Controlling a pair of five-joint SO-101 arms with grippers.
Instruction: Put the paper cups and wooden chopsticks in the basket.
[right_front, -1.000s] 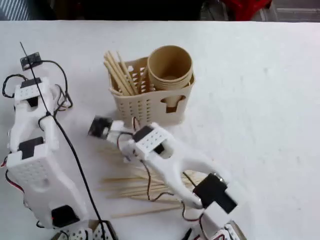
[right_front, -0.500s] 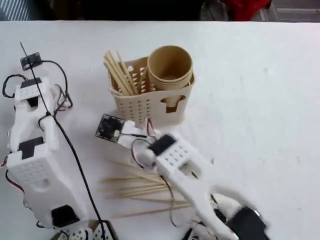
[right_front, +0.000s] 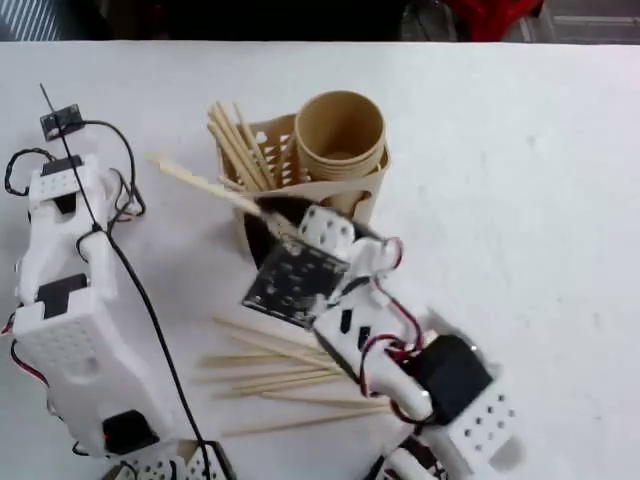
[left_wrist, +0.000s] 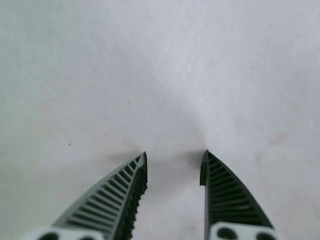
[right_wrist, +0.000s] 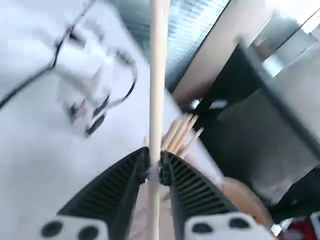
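Right gripper is clamped on a single pale wooden chopstick, the ribbed black jaws pressed against it from both sides, with the stick running on past the fingertips. From the high view, this held chopstick lies tilted above the table, its free end pointing out toward the left arm and its gripped end just beside the front of the cream perforated plastic basket. The right arm's white body and dark circuit board cover much of the basket's front wall.

Inside the basket, a bundle of wooden chopsticks leans in the left compartment, and a stack of tan paper cups stands upright in the right one. More loose chopsticks lie scattered on the white table near the right arm's base, partly under it.

Well apart from the basket, the left gripper hangs with its jaws spread, holding nothing, over bare table.
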